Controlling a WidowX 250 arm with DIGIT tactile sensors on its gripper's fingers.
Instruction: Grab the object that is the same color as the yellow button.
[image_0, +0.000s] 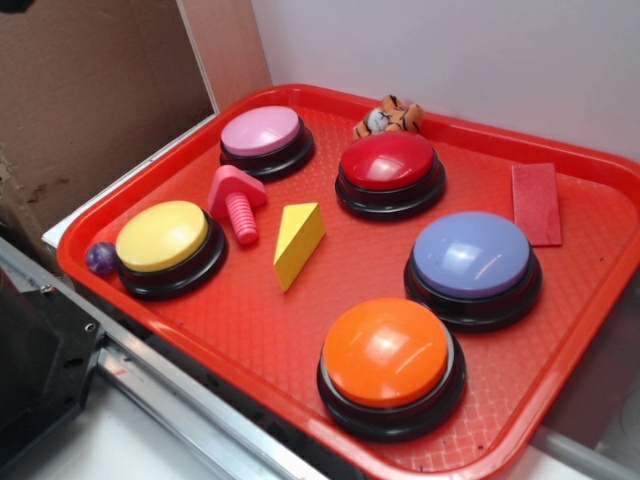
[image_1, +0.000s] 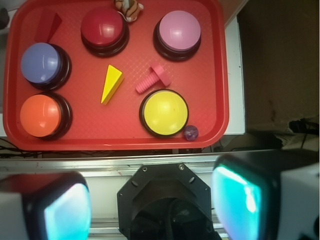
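Red tray (image_0: 600, 300) holds yellow wedge (image_0: 298, 240) beside yellow button (image_0: 165, 240).

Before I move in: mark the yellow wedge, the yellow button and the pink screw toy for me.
yellow wedge (image_1: 111, 83), wrist view, middle of its long top face.
yellow button (image_1: 164, 112), wrist view, centre of the dome.
pink screw toy (image_0: 236, 203), exterior view, where head meets threaded shaft.

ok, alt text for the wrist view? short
Top-down view of a red tray holding five dome buttons: yellow button, orange, blue, red, pink. A yellow wedge lies mid-tray, apart from a pink screw beside the yellow button. The open claw hangs outside the tray's near edge, holding nothing.
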